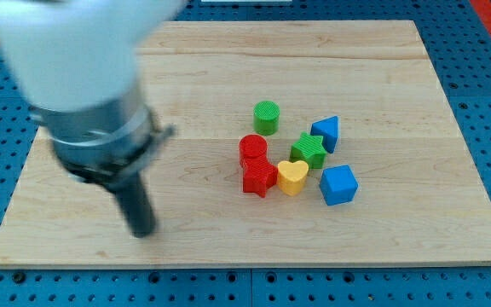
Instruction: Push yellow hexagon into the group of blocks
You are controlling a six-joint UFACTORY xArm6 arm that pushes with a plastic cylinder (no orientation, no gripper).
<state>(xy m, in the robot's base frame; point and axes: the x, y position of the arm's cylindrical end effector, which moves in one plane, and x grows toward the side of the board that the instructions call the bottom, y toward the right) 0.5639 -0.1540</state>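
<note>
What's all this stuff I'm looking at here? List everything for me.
Wooden board: one, pale wood, fills most of the view.
Pegboard: blue, around the board.
Green cylinder: one, top of the cluster.
Green star: one, cluster's middle.
Blue triangular block: one, cluster's right.
Blue cube: one, lower right.
Red cylinder: one, cluster's left.
Red star: one, just below it.
Yellow heart: one, touching the red star.
Yellow hexagon: none visible.
Arm: one, white and grey, view's left.
My tip: dark rod, far left of all blocks.

No lettering, label, brand mark, number or sign can be read anywhere: not on the wooden tabletop, on the coloured blocks grouped toward its right edge, or on the blurred arm housing over its left edge.
</note>
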